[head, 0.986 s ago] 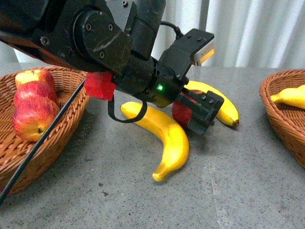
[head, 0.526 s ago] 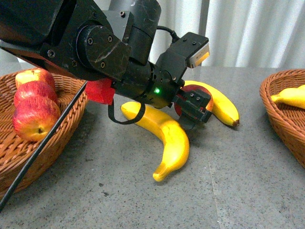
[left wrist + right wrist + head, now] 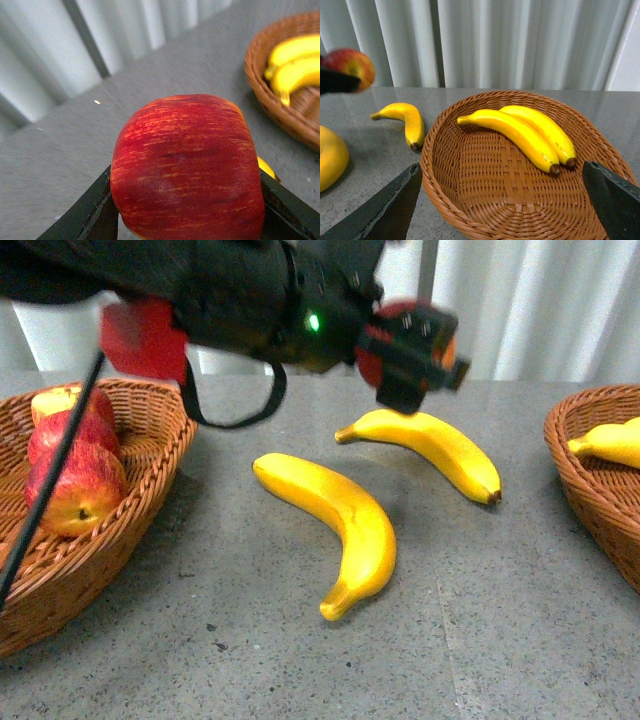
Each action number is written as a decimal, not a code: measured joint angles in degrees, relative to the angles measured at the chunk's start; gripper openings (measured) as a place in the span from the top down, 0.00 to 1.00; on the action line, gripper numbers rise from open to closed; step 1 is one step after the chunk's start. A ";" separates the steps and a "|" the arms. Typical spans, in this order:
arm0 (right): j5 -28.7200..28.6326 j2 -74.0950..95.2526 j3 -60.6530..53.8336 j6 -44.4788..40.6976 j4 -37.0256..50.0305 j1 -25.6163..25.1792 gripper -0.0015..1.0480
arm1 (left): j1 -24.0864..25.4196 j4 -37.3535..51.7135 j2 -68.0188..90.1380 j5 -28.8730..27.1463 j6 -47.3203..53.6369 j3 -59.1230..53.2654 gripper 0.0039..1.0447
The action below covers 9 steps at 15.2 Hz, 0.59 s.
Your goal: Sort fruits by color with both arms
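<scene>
Motion blur over left gripper point(image 3: 414, 352) and apple point(image 3: 370, 350).

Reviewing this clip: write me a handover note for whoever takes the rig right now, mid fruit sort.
Left gripper: jaws shut on an apple, held in the air above the table.
Right gripper: jaws open, empty, with the right basket in its view.
Done: three apples sit in the left basket; two bananas lie in the right basket.
Left: put the held apple in the left basket, then probably move the near banana and the far banana from the table to the right basket.
</scene>
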 joint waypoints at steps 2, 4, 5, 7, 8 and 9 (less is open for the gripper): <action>0.00 0.00 0.00 0.00 0.00 0.00 0.06 | 1.33 4.28 -10.27 -9.29 -2.82 -5.99 0.38; 0.00 0.00 0.00 0.00 0.00 0.00 0.06 | 4.90 6.25 -20.59 -19.37 -7.21 -16.52 0.38; 0.00 0.00 0.00 0.00 0.00 0.00 0.06 | 6.97 5.40 -24.59 -22.14 -8.96 -20.22 0.38; 0.00 0.00 0.00 0.00 0.00 0.00 0.06 | 13.57 3.65 -34.40 -25.94 -14.21 -27.87 0.38; 0.00 0.00 0.00 0.00 0.00 0.00 0.06 | 17.62 3.37 -38.29 -27.02 -17.42 -31.36 0.38; 0.00 0.00 0.00 0.00 0.00 0.00 0.06 | 20.46 2.03 -40.02 -25.57 -20.37 -34.58 0.38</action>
